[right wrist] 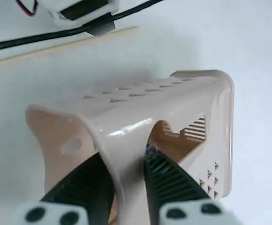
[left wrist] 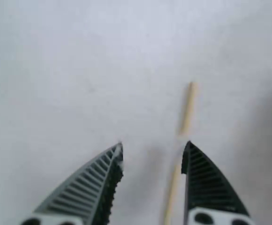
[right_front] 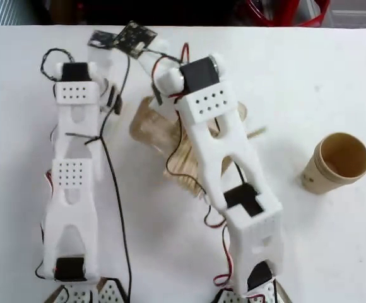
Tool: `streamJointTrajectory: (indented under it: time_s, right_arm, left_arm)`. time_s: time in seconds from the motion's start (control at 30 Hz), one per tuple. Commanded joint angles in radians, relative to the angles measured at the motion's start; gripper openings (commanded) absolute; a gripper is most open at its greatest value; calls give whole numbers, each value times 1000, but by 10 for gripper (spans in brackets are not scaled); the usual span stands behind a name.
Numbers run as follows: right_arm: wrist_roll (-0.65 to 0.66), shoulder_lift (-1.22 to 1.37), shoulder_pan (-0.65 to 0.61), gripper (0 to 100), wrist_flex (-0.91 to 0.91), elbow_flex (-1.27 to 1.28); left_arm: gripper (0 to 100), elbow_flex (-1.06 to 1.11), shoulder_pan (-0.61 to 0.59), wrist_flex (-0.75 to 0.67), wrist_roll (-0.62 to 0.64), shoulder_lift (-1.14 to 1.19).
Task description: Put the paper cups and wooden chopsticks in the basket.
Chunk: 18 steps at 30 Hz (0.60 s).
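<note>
My left gripper (left wrist: 152,149) hangs low over the bare white table (right_front: 309,76). Its jaws are spread apart and hold nothing. A wooden chopstick (left wrist: 187,108) lies flat on the table just beside one fingertip, pointing away from me.

My right gripper (right wrist: 129,161) is clenched on the beige perforated basket (right wrist: 192,93), pinching its wall between my two fingers.

From above, both arms stretch toward the table's far edge. The left arm runs straight and the right arm angles across the basket. A paper cup (right_front: 336,163) sits well apart on the right, with open table all around it.
</note>
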Motion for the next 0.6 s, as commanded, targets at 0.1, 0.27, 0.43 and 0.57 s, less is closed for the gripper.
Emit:
streamJointTrajectory:
  time_s: [0.1, 0.27, 0.43, 0.57]
  right_arm:
    - [-69, -255, -147, 17, 4, 75]
    - [-121, -309, -188, 17, 4, 175]
    - [-166, -311, -156, 17, 2, 172]
    - [-161, -259, -79, 17, -21, 137]
  left_arm:
    - [214, 64, 15, 3, -23, -77]
    - [214, 69, -58, -2, -23, -77]
    - [214, 71, -128, 3, -21, -79]
    - [214, 74, -145, 3, -28, -76]
